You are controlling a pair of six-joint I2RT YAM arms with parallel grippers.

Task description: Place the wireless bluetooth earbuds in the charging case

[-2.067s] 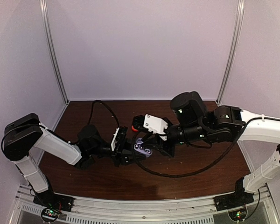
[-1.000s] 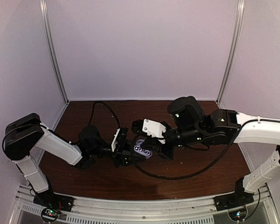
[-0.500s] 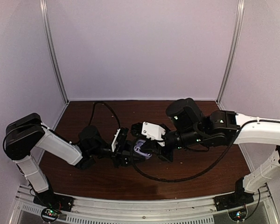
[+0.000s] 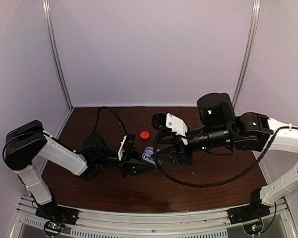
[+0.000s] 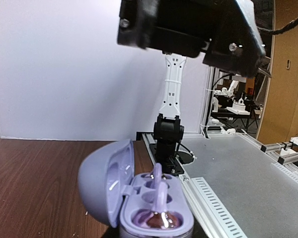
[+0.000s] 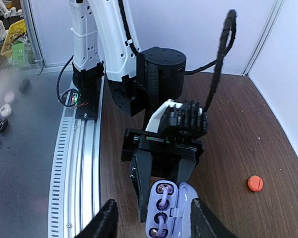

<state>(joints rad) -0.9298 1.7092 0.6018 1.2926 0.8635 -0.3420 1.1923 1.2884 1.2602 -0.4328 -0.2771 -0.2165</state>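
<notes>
The lilac charging case (image 6: 164,214) stands open, its lid (image 6: 189,206) swung to one side. Two lilac earbuds (image 5: 158,191) with curved hooks sit in its wells. My left gripper (image 4: 139,162) is shut on the case (image 4: 148,157), and its black fingers (image 6: 150,183) flank the base. My right gripper (image 6: 154,224) hangs open just above the case, its fingers (image 6: 103,222) spread wide and holding nothing. In the left wrist view its black body (image 5: 188,25) fills the top. A small red round piece (image 4: 145,134) lies on the table behind the case.
A black cable (image 4: 188,184) loops over the brown table (image 4: 213,188) in front of the right arm. An aluminium rail (image 4: 154,218) runs along the near edge. Several small cases (image 6: 0,119) lie beyond the rail, off the table.
My right gripper was shut low over the case; it has opened and drawn back to the right and up. The red piece, hidden under it before, shows again. The left arm has not moved.
</notes>
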